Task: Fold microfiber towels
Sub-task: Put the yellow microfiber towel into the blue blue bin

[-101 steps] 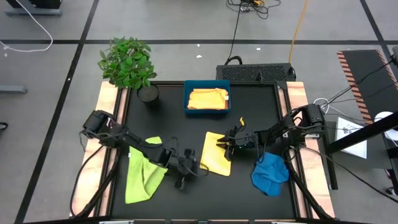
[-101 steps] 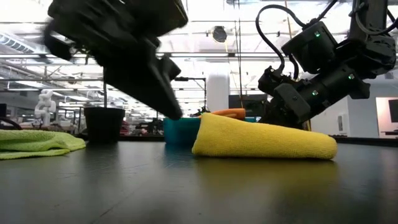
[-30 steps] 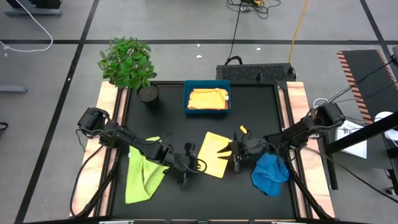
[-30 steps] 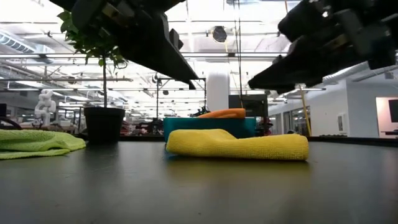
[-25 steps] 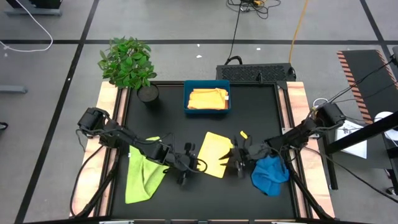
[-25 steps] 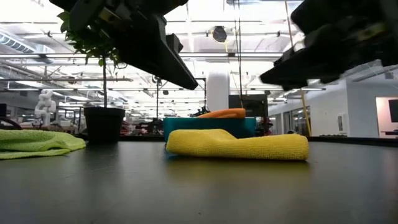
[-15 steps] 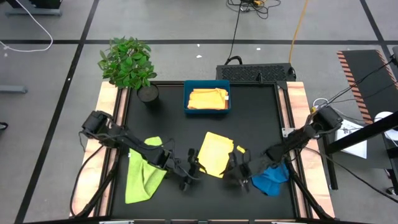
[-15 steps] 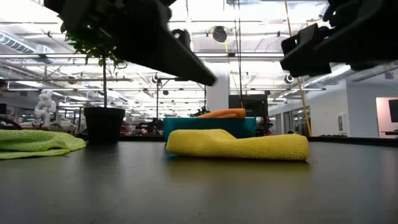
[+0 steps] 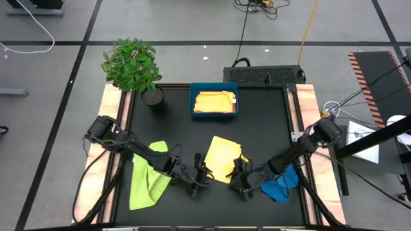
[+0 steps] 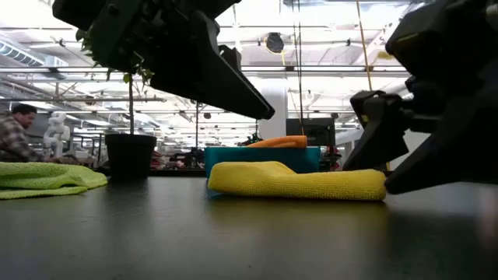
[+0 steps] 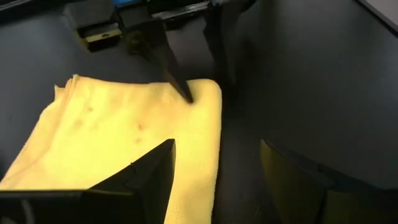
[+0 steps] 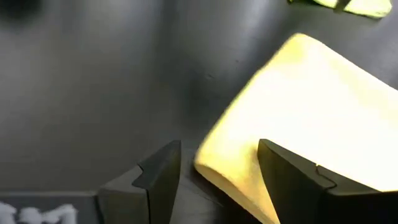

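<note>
left hand [image 9: 200, 174] wide, empty | right hand [image 9: 239, 176] wide, empty | flanking folded pale yellow towel [image 9: 223, 158] near edge

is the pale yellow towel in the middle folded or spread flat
Folded. The pale yellow towel lies doubled on the table, with a rounded fold edge showing in the low and right wrist views.

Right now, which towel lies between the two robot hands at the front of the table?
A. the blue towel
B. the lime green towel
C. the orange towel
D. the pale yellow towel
D: the folded pale yellow towel lies between the left hand and the right hand; both hands are open and hold nothing.
</note>
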